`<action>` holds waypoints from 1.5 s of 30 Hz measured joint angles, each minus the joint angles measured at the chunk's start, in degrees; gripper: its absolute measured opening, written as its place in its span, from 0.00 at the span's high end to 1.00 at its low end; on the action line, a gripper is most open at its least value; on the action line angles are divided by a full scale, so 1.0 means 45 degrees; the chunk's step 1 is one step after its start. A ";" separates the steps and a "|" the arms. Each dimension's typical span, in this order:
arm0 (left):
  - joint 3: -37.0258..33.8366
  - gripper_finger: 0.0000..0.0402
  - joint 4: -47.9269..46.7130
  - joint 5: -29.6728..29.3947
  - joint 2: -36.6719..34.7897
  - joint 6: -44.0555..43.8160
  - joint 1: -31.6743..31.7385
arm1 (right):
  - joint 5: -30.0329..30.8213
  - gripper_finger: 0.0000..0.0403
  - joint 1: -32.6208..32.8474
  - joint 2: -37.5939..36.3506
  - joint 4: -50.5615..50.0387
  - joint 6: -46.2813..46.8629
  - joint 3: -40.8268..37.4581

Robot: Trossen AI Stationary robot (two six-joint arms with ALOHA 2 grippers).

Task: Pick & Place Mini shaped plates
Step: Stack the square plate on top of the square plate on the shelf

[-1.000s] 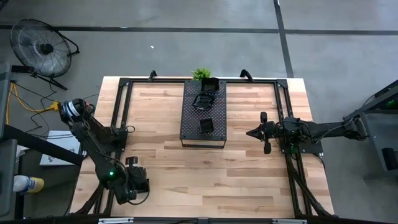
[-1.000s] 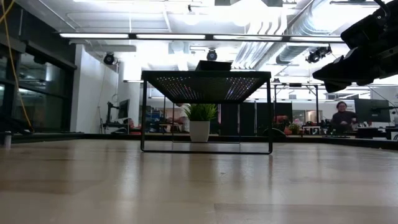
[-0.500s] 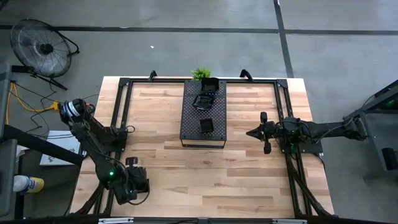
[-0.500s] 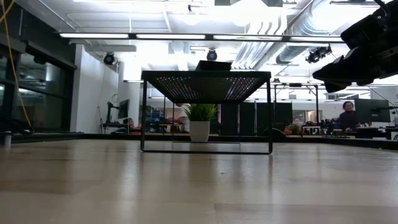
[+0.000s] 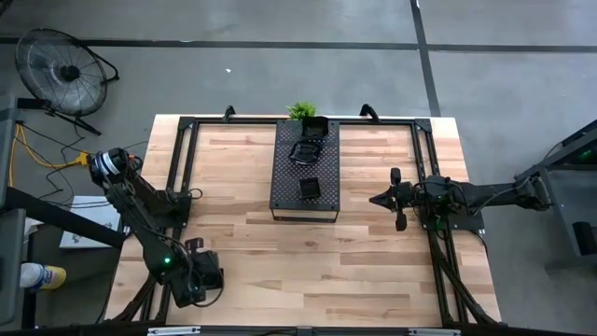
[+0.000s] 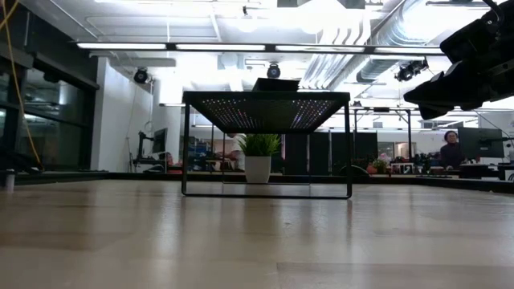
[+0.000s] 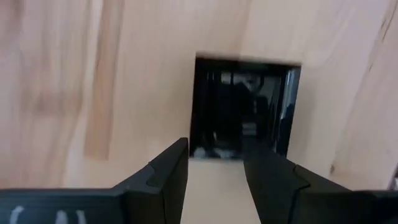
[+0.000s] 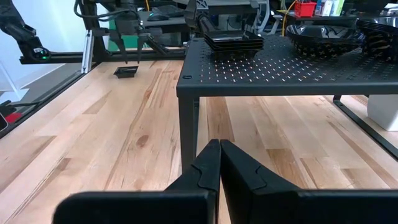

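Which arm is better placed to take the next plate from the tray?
Probably the right: its gripper hangs beside the tray, near the square plates. The left gripper is at a plate on the table.

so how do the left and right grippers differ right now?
The left gripper is open, pointing down over a square black plate lying on the wood table near the front left corner. The right gripper is shut, empty, and held level above the table, aimed at the tray where the other plates sit stacked. Neither holds anything.
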 joint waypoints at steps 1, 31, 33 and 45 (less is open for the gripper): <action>0.0000 0.63 -0.0048 0.0341 0.0000 -0.0314 0.0000 | 0.0001 0.99 -0.0004 -0.0001 0.0000 0.0004 0.0000; 0.0005 0.63 -0.0432 0.0709 0.0000 -0.5820 -0.0325 | 0.0001 0.99 0.0000 0.0002 0.0000 0.0002 0.0000; 0.0005 0.63 -0.0706 0.0554 0.0000 -0.4896 -0.0325 | 0.0003 0.99 -0.0001 -0.0001 0.0000 0.0003 0.0000; 0.0005 0.63 -0.1980 -0.0155 0.0000 -0.0397 -0.0321 | 0.0000 0.99 -0.0003 -0.0001 0.0000 0.0002 0.0000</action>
